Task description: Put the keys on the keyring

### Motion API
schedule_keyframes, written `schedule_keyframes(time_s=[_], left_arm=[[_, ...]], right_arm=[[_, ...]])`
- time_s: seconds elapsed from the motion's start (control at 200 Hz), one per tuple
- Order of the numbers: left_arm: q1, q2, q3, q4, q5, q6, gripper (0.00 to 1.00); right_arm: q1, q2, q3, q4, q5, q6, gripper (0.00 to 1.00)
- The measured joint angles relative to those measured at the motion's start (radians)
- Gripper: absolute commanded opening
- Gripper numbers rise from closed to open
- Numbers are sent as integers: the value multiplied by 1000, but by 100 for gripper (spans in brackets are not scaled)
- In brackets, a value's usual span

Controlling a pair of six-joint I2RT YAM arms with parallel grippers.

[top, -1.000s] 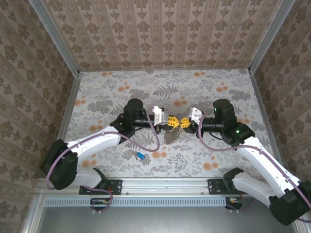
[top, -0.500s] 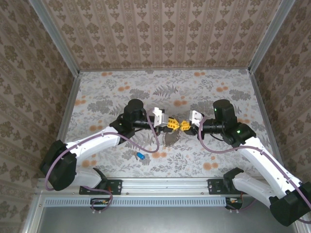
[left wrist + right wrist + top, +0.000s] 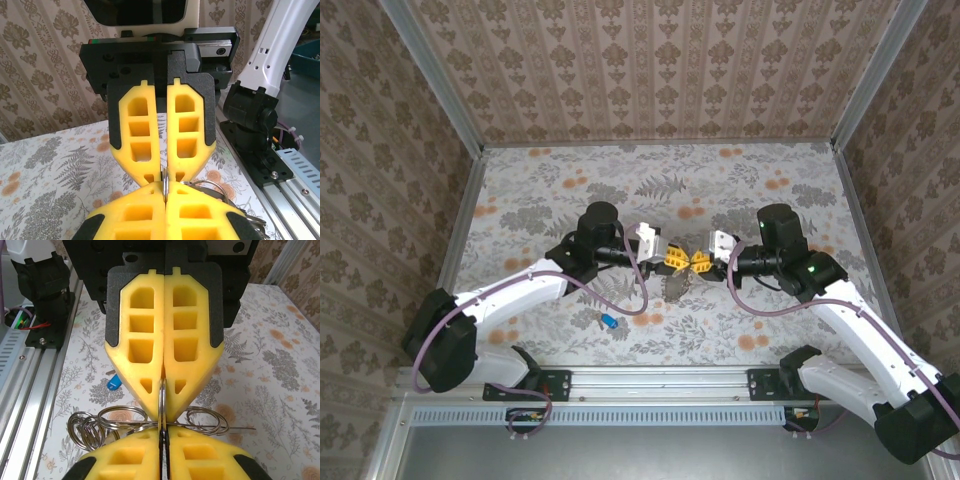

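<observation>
Keyring (image 3: 161, 405): thin metal ring seen edge-on, caught between the meeting fingertips; more wire loops hang just under them.
Left gripper (image 3: 680, 260): clenched on the keyring, tip to tip with its partner.
Right gripper (image 3: 698, 261): slightly open around the same ring, with a small gap.
Blue key (image 3: 609, 321): on the table (image 3: 770, 200), well apart from the left gripper, toward the arm bases.

From above, the keyring (image 3: 678, 283) was only a dark smudge under the meeting fingertips at mid-frame, its loops too small to count. The blue key (image 3: 609, 321), lower down, was a mere speck. In the right wrist view, the left gripper (image 3: 161, 412) covered part of the rings, and the right gripper (image 3: 162, 432) ran off the bottom edge.
</observation>
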State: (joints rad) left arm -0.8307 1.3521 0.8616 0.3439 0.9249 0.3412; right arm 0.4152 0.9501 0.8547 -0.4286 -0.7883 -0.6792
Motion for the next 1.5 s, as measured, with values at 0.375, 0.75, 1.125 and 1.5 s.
schedule_keyframes(time_s=[0.375,0.75,1.125,1.5], left_arm=[[0,36,37,-82,8,21,0],[2,60,76,-183,-8,27,21],[2,117,152,-334,-25,50,9],[1,121,135,-293,-23,59,0]], right_arm=[[-2,2,-12,-24,17,-15,5],[9,29,5,-69,69,-32,0],[39,80,55,-157,177,-45,0],[41,74,49,-160,203,-28,19]])
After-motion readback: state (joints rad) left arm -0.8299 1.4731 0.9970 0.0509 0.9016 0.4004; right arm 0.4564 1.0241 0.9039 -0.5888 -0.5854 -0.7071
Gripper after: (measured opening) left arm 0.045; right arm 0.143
